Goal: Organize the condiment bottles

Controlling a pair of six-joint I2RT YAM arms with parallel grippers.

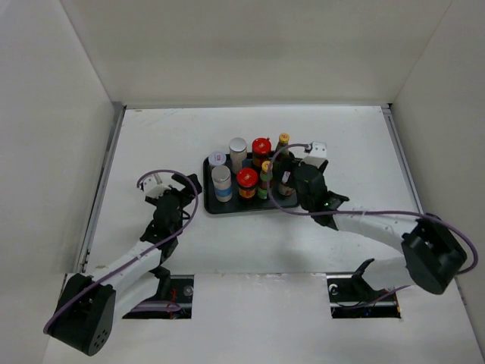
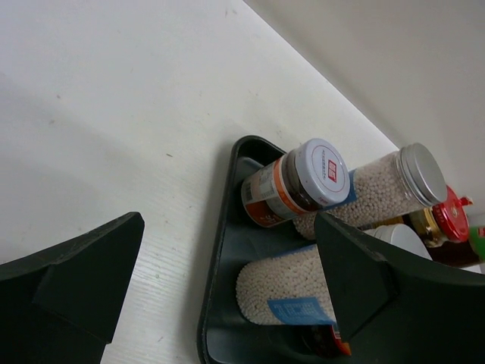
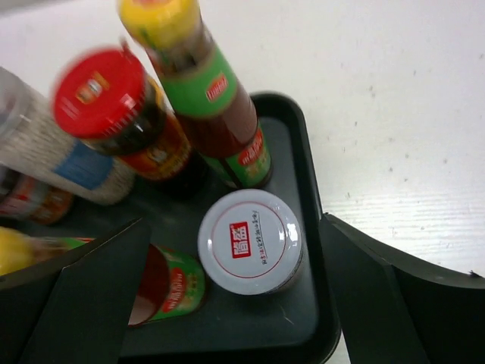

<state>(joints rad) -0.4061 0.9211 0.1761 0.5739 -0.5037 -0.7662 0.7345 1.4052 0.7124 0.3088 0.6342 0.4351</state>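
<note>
Your right gripper [image 3: 233, 224] reaches over the right end of the black tray [image 1: 227, 208], jaws wide on either side of a short white-lidded jar [image 3: 250, 241] without touching it. Your left gripper [image 2: 227, 218] hovers above the table [image 1: 341, 136] just left of the tray, also wide and empty. The condiment bottles [image 1: 247, 182] all stand packed on the tray, and a green yellow-capped bottle [image 3: 212, 114] and a red-lidded jar [image 3: 114, 106] crowd the white-lidded jar's far side.
</note>
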